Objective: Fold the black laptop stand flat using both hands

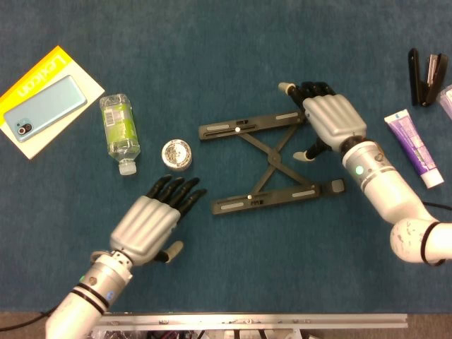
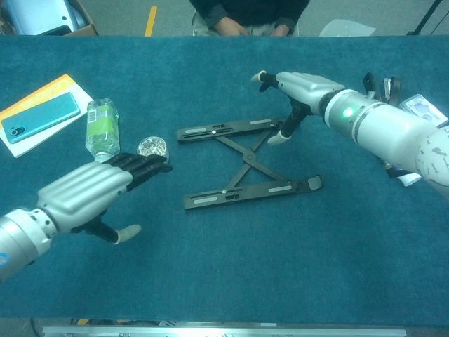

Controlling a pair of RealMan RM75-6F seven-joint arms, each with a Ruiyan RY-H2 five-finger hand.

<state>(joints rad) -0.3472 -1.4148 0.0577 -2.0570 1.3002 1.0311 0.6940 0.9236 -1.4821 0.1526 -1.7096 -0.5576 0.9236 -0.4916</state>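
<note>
1. Black laptop stand [image 1: 272, 159], X-frame spread open, lies mid-table on the blue cloth.
2. Right hand [image 1: 332, 121] over stand's far-right end, fingers apart, holding nothing.
3. Left hand [image 1: 152, 224] near stand's left, fingers extended, empty.

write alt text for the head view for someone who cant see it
A black laptop stand lies opened in an X shape on a blue table, with the robot's right hand open over its far right end and its left hand open, hovering near the stand's left side. A small bottle, a round tin and a phone sit further left.
</note>
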